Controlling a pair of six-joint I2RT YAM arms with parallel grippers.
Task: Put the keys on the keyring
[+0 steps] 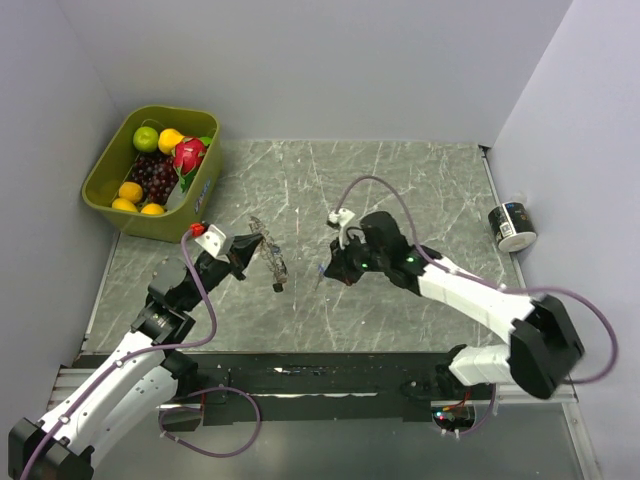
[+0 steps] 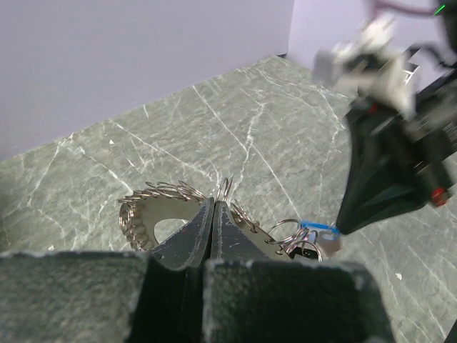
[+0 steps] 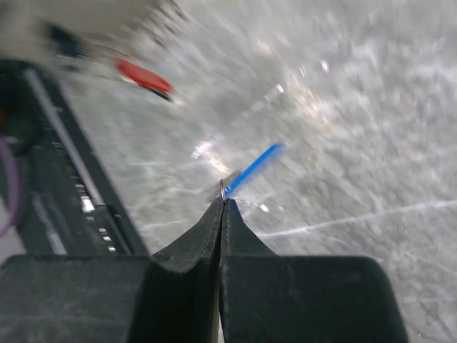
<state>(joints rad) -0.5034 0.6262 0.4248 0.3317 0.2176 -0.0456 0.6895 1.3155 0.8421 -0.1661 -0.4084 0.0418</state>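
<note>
Jaws of the right gripper squeezed shut on the metal end of a blue key. Jaws of the left gripper shut tight too, pinching the bumpy keyring and holding it over the table. Blue key still short of the keyring, lower down, with a clear gap between. Looks like the threading step: bringing key to ring. Next, probably: line up the hole in the key with the wire, push slowly, hold the keyring very still. Not hooked on yet.
</note>
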